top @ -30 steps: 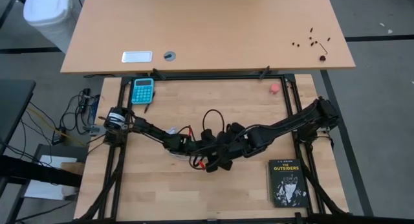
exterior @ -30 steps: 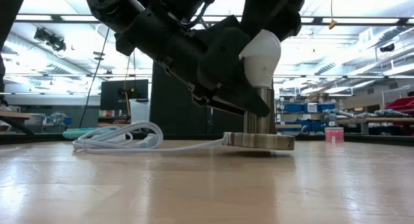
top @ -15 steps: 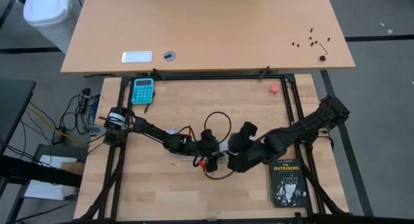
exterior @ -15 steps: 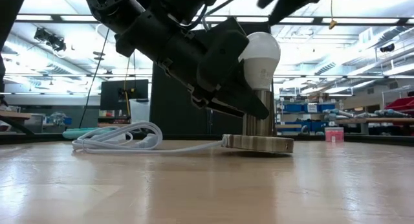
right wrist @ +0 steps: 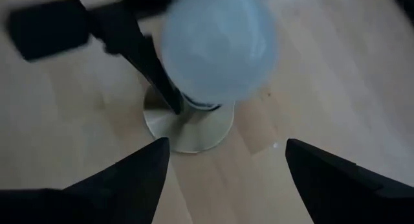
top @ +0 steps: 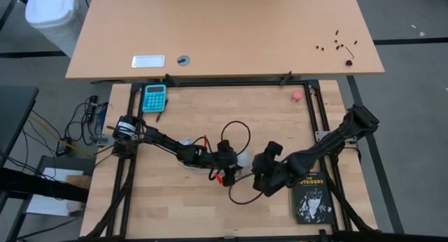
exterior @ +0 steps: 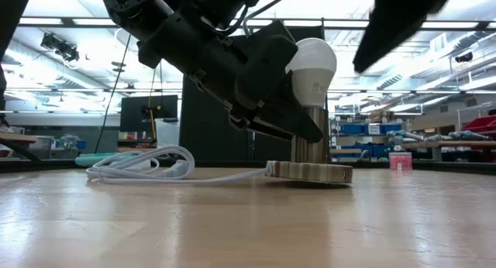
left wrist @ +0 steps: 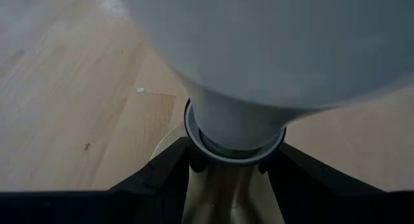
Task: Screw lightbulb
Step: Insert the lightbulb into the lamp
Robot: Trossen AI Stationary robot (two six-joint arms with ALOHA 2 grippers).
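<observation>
Since a second ago my right pincer [top: 262,178] has drawn back from the lightbulb [exterior: 311,65] toward the black book [top: 310,198]; its fingers [right wrist: 336,179] now stand wide, holding nothing. My left pincer [exterior: 298,121] is clamped on the metal stem of the socket [exterior: 310,169], bracing it upright on the bench [exterior: 248,221]. White, the bulb sits upright in the socket's top, its cord [exterior: 139,166] coiled beside. I judge this a regrasp between turns: next I should bring the right pincer back over the bulb, close gently and twist again.

Matt frosted lightbulb [exterior: 312,65]; brushed-metal socket [exterior: 310,169]
</observation>
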